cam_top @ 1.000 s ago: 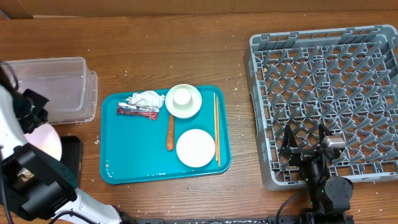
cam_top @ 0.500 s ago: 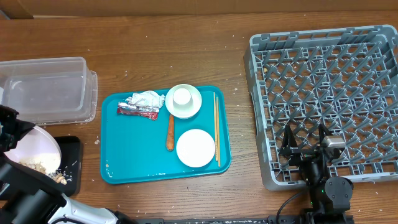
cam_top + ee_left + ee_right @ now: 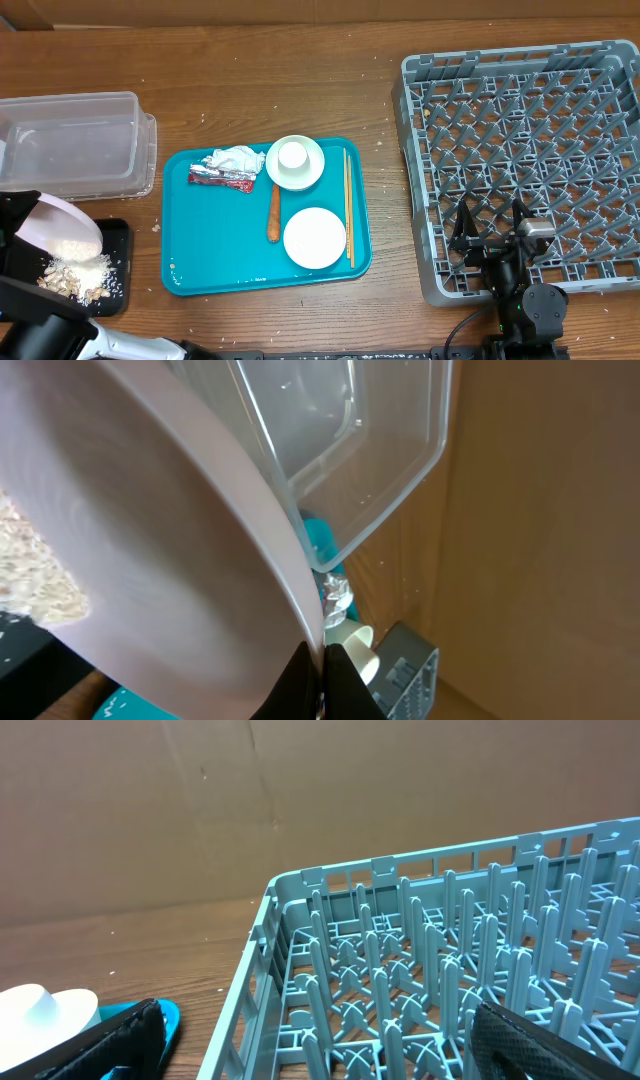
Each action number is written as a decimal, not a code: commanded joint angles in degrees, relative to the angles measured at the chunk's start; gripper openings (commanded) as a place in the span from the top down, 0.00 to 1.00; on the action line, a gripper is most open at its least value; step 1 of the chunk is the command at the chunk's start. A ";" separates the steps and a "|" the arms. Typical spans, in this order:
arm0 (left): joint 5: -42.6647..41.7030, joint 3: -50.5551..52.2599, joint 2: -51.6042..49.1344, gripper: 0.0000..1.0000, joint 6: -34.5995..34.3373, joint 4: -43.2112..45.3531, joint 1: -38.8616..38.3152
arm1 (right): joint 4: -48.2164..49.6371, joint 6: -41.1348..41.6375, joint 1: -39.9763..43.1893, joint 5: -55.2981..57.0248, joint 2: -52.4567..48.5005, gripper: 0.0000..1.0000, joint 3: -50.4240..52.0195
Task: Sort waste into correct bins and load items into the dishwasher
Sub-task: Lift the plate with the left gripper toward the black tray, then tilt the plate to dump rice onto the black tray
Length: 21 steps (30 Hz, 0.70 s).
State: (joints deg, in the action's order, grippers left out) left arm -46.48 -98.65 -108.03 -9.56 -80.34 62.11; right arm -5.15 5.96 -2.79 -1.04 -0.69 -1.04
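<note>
Right now I have the left hand point(image 3: 318, 682) clenched on the rim of the large plate point(image 3: 66, 226), which hangs steeply tilted over the black tray point(image 3: 118, 240) at the near left corner of the worktop point(image 3: 300, 80), just in front of the clear tub point(image 3: 138, 150). Most of the rice scraps point(image 3: 76, 276) lie in a loose heap on that tray, though the left wrist view shows a patch of grains clinging to the plate's face. I judge the plate to be stiff, glazed and slick, fairly heavy for a two-finger pinch on one edge, and breakable if it slips or knocks the tub wall. So I would keep the grip deep on the rim, avoid any sharp shake to free the last grains, and carry it edge-up so it can stand between the pegs of the dish rack point(image 3: 408, 110), which sits well apart on the far right. The scraps themselves are light and scatter easily. The right hand point(image 3: 490, 238) is released, its fingers spread wide over the near edge of the rack, holding nothing. On the teal tray point(image 3: 200, 270) the tissue point(image 3: 236, 158), red wrapper point(image 3: 220, 180), wooden-handled utensil, small bowl point(image 3: 295, 170) with the cup point(image 3: 291, 154) in it, and smaller plate point(image 3: 314, 238) wait untouched.
</note>
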 commanded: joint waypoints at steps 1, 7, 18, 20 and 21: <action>-2.62 0.02 -0.15 0.96 2.47 -0.83 1.84 | 0.31 -0.22 -0.46 0.35 0.50 0.00 0.57; -7.80 0.02 -0.07 0.96 4.04 -1.84 4.31 | 0.31 -0.22 -0.46 0.35 0.50 0.00 0.57; -13.75 0.02 0.04 0.96 7.72 -3.50 8.17 | 0.31 -0.22 -0.46 0.35 0.50 0.00 0.57; -14.91 0.02 0.04 0.96 8.04 -4.81 9.03 | 0.31 -0.22 -0.46 0.35 0.50 0.00 0.57; -15.37 0.02 0.04 0.96 8.83 -5.31 9.22 | 0.31 -0.22 -0.46 0.35 0.50 0.00 0.57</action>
State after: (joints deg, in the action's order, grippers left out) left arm -57.54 -98.63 -108.03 -3.92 -84.42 70.17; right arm -5.15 5.93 -2.79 -1.08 -0.69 -1.06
